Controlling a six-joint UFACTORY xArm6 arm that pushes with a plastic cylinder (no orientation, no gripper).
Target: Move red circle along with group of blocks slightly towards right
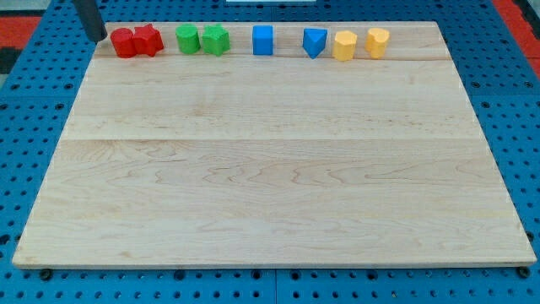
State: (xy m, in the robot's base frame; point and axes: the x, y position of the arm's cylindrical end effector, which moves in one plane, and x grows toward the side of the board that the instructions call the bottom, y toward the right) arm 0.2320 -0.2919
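The red circle [123, 42] sits at the view's top left of the wooden board [270, 169], touching a red star [148, 40] on its right. Further right along the top edge stand a green circle [187, 39] touching a green star [216, 39], then a blue cube [263, 40], a blue triangle [314, 42], a yellow hexagon [344, 46] and a yellow block [377, 42]. My tip [98, 37] is just left of the red circle, a small gap apart, at the board's top left corner.
The board lies on a blue pegboard table [34, 101] with rows of holes. A red patch [519, 17] shows at the view's top right corner.
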